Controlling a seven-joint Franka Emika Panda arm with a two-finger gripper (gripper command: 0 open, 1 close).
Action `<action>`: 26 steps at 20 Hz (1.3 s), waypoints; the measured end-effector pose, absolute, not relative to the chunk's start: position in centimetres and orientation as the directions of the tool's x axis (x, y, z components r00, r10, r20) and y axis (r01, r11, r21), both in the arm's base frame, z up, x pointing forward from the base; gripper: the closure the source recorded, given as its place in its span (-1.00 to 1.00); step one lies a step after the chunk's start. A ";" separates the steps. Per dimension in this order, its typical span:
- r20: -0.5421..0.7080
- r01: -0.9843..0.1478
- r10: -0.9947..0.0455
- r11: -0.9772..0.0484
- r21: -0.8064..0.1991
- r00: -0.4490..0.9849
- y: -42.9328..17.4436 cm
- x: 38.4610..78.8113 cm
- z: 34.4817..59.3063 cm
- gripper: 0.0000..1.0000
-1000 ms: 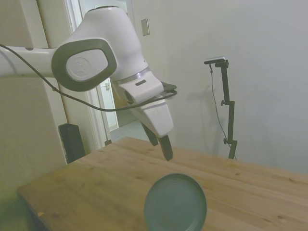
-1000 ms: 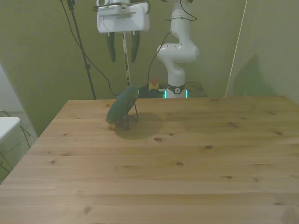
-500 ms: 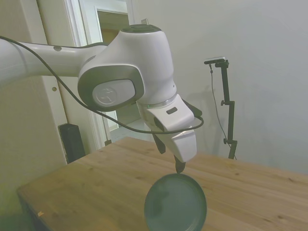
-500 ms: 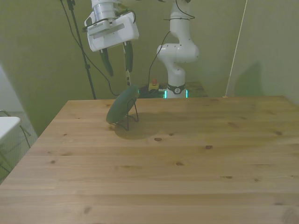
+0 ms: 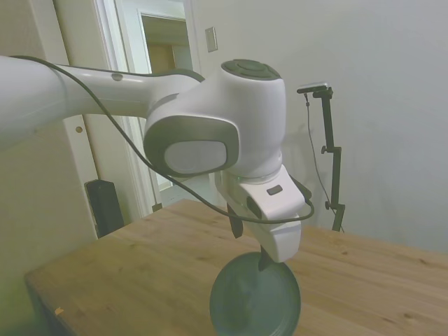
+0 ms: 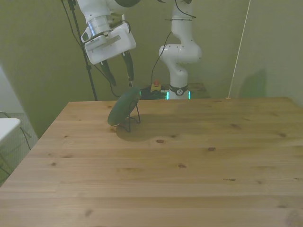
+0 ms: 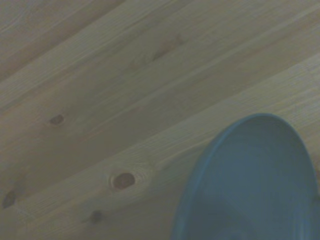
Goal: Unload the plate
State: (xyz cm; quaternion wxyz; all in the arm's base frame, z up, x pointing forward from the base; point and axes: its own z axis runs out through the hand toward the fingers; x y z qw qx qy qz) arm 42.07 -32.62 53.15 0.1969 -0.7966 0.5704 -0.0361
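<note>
The teal plate point(image 6: 123, 107) stands on edge near the table's far edge, toward the front view's left, leaning in a thin dark wire rack point(image 6: 134, 118). In the side view the plate point(image 5: 255, 299) faces the camera at the bottom. My gripper point(image 6: 121, 83) hangs tilted just above the plate's top rim, open, both fingers to the left of the top rim in the front view and nothing held. In the side view the gripper point(image 5: 250, 242) has its nearer finger down by the rim; I cannot tell whether it touches. The wrist view shows the plate point(image 7: 250, 185) from close by, over wood planks.
The wooden table point(image 6: 189, 161) stretches wide toward the camera and to the front view's right. The robot's base point(image 6: 180, 52) stands behind the far edge. A white object point(image 6: 7, 126) sits off the table at the front view's left. The table's corner point(image 5: 42, 283) lies near the plate in the side view.
The gripper has come down and tilted, moving from well above the table to just over the plate's top rim. It stayed open, and the plate and rack have not moved.
</note>
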 end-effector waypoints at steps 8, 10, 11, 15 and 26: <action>-0.172 -0.886 -0.901 -0.330 -0.326 0.398 -30.3 45.2 52.0 -1.00; -0.175 -0.885 -0.897 -0.338 -0.319 0.406 -29.9 45.5 51.6 -1.00; -0.177 -0.885 -0.895 -0.342 -0.316 0.409 -29.7 45.6 51.5 -1.00; -0.184 -0.885 -0.889 -0.355 -0.303 0.420 -29.0 45.6 50.9 1.00; -0.184 -0.884 -0.884 -0.372 -0.282 0.430 -28.4 44.9 50.4 1.00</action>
